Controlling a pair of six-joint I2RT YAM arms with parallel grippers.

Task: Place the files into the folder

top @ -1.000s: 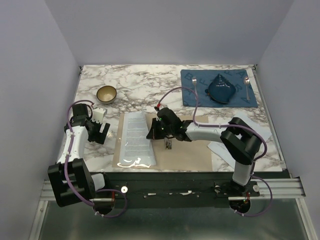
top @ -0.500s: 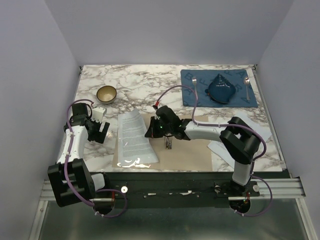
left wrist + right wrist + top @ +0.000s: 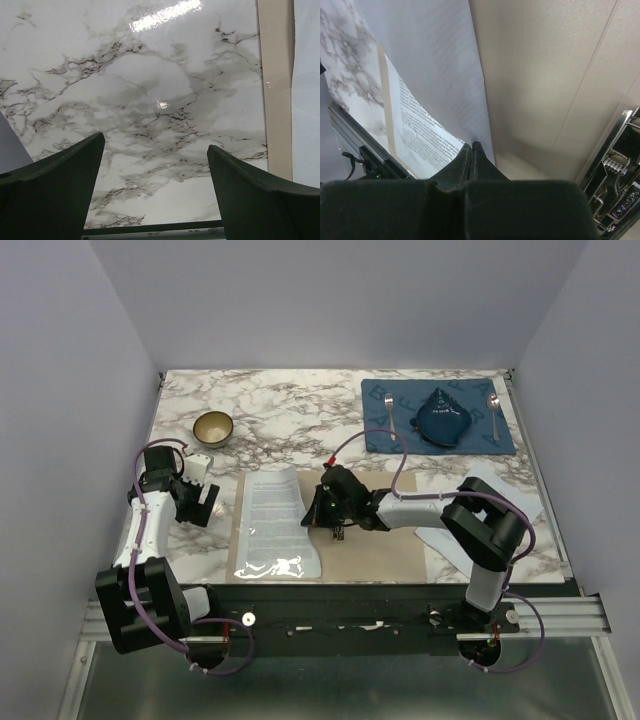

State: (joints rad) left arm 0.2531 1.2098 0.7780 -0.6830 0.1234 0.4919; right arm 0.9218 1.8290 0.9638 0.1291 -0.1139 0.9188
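The tan folder (image 3: 375, 550) lies open at the table's near edge, its metal clip (image 3: 338, 532) on the spine. The files (image 3: 270, 520), white printed sheets, rest on its left leaf with their right edge raised. My right gripper (image 3: 313, 514) is shut on that edge. In the right wrist view the closed right gripper (image 3: 472, 145) pinches the curving files (image 3: 432, 75) over the folder (image 3: 550, 75), with the clip (image 3: 615, 167) at the right. My left gripper (image 3: 207, 496) hangs open over bare marble left of the folder. The left wrist view shows that left gripper (image 3: 155, 141) holding nothing, the folder (image 3: 277, 90) at the right.
A small brown bowl (image 3: 213, 427) sits at the back left. A blue placemat (image 3: 385, 435) at the back right carries a dark blue folded item (image 3: 441, 418) and cutlery. More white paper (image 3: 445, 540) lies under my right arm at the folder's right edge.
The right gripper has drawn the files' right edge to the right and nearer; the curled sheets have spread wider over the left leaf. The left arm has stayed still.
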